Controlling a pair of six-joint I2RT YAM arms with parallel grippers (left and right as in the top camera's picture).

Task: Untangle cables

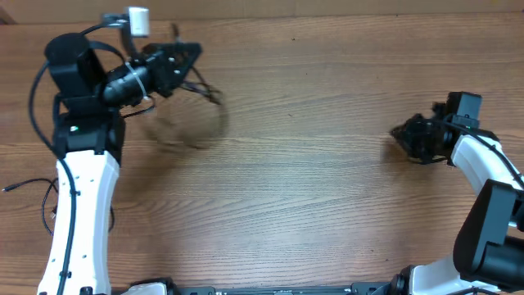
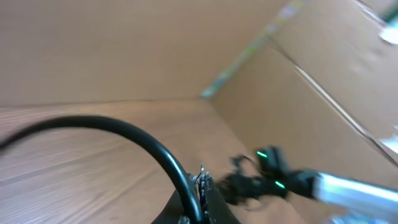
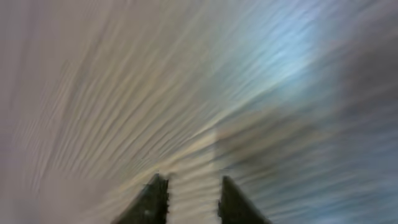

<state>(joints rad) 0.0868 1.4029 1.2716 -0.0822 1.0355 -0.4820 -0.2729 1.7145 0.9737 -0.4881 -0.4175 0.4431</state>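
My left gripper (image 1: 190, 59) is raised over the far left of the table and shut on the cables (image 1: 209, 94). They hang from it as a thin, motion-blurred black loop (image 1: 201, 135) down toward the wood. In the left wrist view the fingers (image 2: 211, 202) pinch a black cable (image 2: 140, 138) that arcs away to the left. My right gripper (image 1: 399, 133) sits low at the right side, far from the cables. The right wrist view shows its jaws (image 3: 194, 190) apart, with only blurred table between them.
Another thin black cord (image 1: 24, 185) with a small plug lies at the table's left edge beside the left arm's base. A cardboard wall (image 2: 311, 74) stands behind the table. The right arm (image 2: 292, 180) shows across the table in the left wrist view.
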